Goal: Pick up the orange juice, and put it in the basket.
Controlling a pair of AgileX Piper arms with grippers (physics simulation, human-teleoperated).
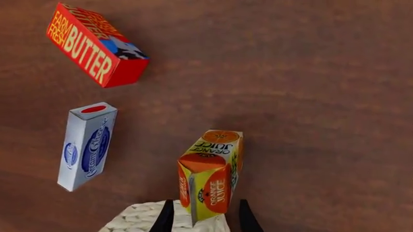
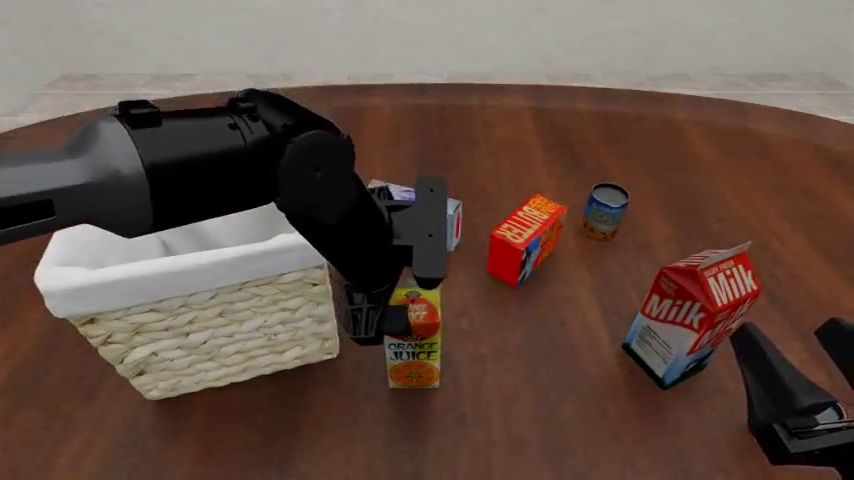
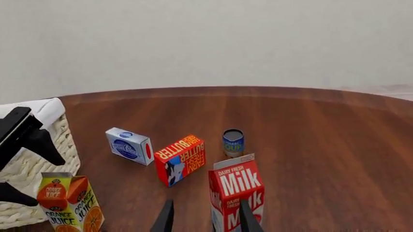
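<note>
Orange juice (image 2: 414, 340) stands upright on the surface just beside the basket (image 2: 200, 310). Left gripper (image 1: 204, 216) straddles its top — fingers spread, not yet closed. Stiff, light, tall carton — tippy; clamp flat sides high. Right gripper (image 3: 204, 217) open, empty.

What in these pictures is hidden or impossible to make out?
- Front view: the left gripper is masked by its own arm; contact with the orange juice is unclear.
- Front view: the basket interior is behind the arm.
- Front view: the right gripper is cut off by the edge.
- The can label is too small.
</note>
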